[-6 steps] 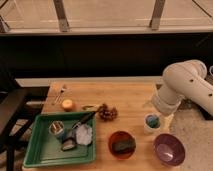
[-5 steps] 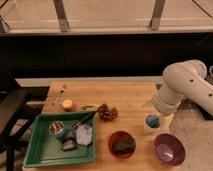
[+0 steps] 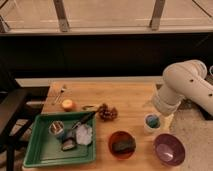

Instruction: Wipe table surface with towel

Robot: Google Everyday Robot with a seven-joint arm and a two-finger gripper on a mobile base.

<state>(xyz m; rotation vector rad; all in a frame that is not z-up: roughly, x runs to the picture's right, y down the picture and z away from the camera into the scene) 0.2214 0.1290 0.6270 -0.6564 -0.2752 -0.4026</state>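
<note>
The wooden table (image 3: 127, 95) holds the task's things. A crumpled white cloth-like item (image 3: 84, 134), possibly the towel, lies in the green tray (image 3: 37, 150) at the front left. My white arm (image 3: 182, 87) reaches in from the right and bends down over the table's right edge. My gripper (image 3: 154, 114) is at the arm's lower end, just above a white cup (image 3: 151, 123) with something blue in it. The arm hides most of the gripper.
The tray also holds a metal can (image 3: 56, 129), a dark utensil (image 3: 82, 121) and a small dark object (image 3: 68, 145). On the table are an orange (image 3: 67, 104), a fork (image 3: 60, 93), a bunch of red grapes, a red bowl with a dark sponge (image 3: 122, 145) and a purple bowl (image 3: 169, 148).
</note>
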